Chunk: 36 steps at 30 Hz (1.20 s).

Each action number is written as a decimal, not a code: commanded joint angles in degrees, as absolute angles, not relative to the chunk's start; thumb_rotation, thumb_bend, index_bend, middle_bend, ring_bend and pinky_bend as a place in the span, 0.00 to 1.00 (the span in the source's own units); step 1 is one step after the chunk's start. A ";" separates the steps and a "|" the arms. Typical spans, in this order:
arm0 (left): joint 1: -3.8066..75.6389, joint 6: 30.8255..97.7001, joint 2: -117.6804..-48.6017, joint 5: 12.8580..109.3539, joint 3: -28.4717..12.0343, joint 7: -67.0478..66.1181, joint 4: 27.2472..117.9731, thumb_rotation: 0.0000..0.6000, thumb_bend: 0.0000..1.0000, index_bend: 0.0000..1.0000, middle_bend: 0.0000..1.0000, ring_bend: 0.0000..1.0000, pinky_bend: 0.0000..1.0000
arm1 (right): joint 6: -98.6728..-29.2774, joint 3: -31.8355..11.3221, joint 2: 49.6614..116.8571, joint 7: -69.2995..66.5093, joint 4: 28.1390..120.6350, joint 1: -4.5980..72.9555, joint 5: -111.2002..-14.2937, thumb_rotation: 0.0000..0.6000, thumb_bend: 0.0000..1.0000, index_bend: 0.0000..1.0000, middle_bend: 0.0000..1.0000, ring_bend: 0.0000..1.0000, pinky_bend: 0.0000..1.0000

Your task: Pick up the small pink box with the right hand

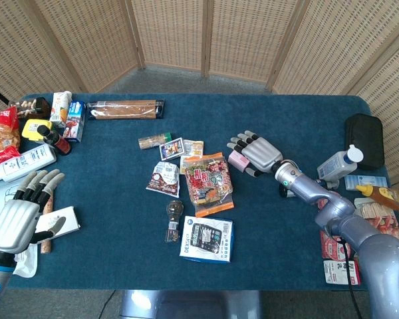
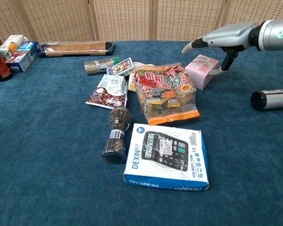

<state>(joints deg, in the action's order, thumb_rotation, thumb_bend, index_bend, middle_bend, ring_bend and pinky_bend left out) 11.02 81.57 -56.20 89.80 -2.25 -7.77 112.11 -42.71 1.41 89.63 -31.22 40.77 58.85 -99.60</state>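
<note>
The small pink box lies on the blue table to the right of the orange snack bag. My right hand hovers over the box, palm down, fingers spread above its top and thumb hanging beside its right face. It is hard to tell whether the thumb touches the box. My left hand rests open at the table's near left corner, holding nothing.
A calculator box, a pepper grinder, a coffee packet and small cartons crowd the middle. A black canister lies right of the pink box. Bottles and packets fill the right edge; more groceries sit far left.
</note>
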 commanded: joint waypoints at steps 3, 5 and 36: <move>10.90 81.56 -56.12 89.86 -2.11 -7.91 112.58 1.00 0.36 0.00 0.00 0.00 0.00 | -40.01 4.54 92.08 -32.92 36.22 61.20 -101.13 1.00 0.39 0.00 0.00 0.00 0.00; 10.76 81.71 -56.05 89.91 -2.04 -7.85 112.75 1.00 0.36 0.00 0.00 0.00 0.00 | -38.84 5.49 92.70 -33.31 34.90 61.87 -101.48 1.00 0.39 0.00 0.00 0.00 0.00; 10.76 81.92 -56.01 91.03 -2.09 -5.81 112.44 1.00 0.34 0.00 0.00 0.00 0.00 | -46.77 7.19 94.20 -36.46 30.46 59.25 -98.00 1.00 0.42 0.49 0.68 0.57 0.53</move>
